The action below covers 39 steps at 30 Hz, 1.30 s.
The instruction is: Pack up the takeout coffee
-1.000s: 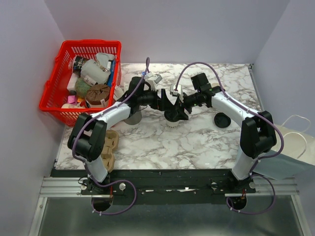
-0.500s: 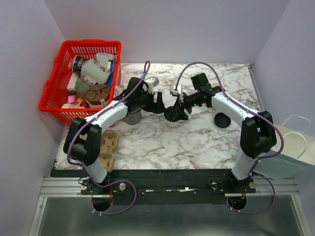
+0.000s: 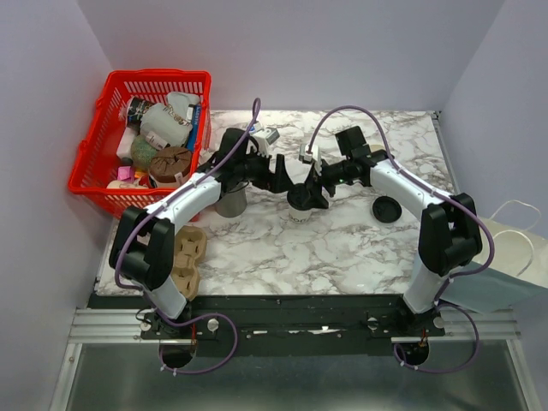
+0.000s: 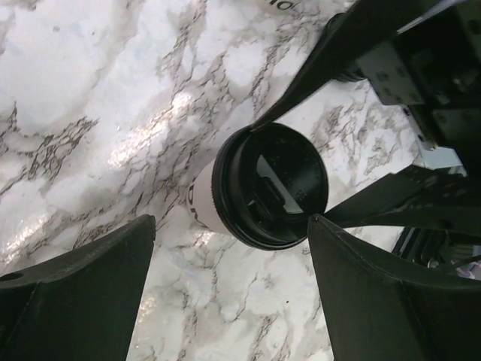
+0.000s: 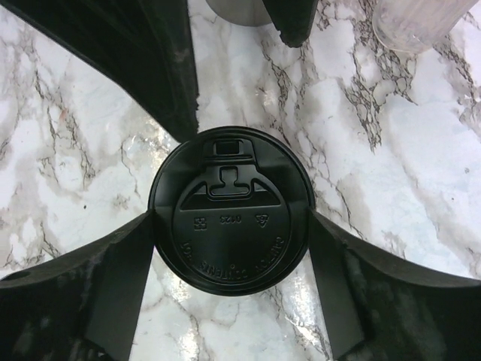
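While the coffee cup (image 3: 299, 211) stands mid-table on the marble top (image 3: 342, 248), nothing looks packed yet. The moulded pulp carrier (image 3: 187, 255) at the near left edge seems to hold no cup, and a loose black lid (image 3: 387, 209) lies to the right, so lifting and seating the cup appear to remain. From above, the right gripper (image 3: 301, 197) sits over the cup, the left gripper (image 3: 281, 178) is just beside it, and a red plastic basket (image 3: 158, 75) of clutter lies beyond. The left wrist view shows a tapered cream paper wall under a glossy round lid (image 4: 270, 184). The left gripper's (image 4: 229, 226) broad fingers (image 4: 75, 293) are spread wide to either side, clear of the cup, while the other arm's slim tips touch the rim. In the right wrist view the embossed lid fills the right gripper's (image 5: 231, 222) gap, and its open fingers stand on either side of the rim.
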{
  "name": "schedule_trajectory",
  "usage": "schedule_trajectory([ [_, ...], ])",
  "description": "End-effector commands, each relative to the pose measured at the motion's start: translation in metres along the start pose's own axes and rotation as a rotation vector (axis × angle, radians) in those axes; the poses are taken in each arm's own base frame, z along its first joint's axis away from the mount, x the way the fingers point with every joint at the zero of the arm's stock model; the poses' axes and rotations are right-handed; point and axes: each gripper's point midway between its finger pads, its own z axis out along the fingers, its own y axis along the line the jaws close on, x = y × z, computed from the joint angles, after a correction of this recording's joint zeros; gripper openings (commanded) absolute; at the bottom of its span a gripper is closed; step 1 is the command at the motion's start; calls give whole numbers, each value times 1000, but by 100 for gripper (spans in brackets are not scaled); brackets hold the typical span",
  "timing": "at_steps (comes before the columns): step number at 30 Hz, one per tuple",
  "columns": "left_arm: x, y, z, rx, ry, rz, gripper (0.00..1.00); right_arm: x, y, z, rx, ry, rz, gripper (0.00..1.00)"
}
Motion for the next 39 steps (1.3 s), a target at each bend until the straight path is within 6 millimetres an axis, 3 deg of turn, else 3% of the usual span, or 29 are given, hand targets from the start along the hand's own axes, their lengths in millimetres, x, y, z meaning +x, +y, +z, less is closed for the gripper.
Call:
schedule_trajectory([
  [1, -37, -34, -15, 115, -91, 90, 91, 39, 21, 4, -54, 119, 199, 100],
  [10, -67, -61, -35, 170, -147, 150, 91, 40, 17, 3, -45, 135, 183, 100],
  [16, -81, -68, -49, 147, -183, 191, 91, 29, 13, 0, -32, 113, 161, 98],
  [21, -72, -68, -56, 131, -173, 195, 91, 27, 12, -2, -13, 115, 135, 86],
  [29, -55, -69, -75, 98, -145, 275, 91, 18, 11, 3, 146, 182, -36, 81],
  [33, -59, -74, -90, 76, -168, 308, 91, 7, -9, 1, 265, 199, -103, 81],
  [39, -81, -74, -122, 13, -252, 354, 91, -18, -38, 5, 319, 210, -209, 81],
])
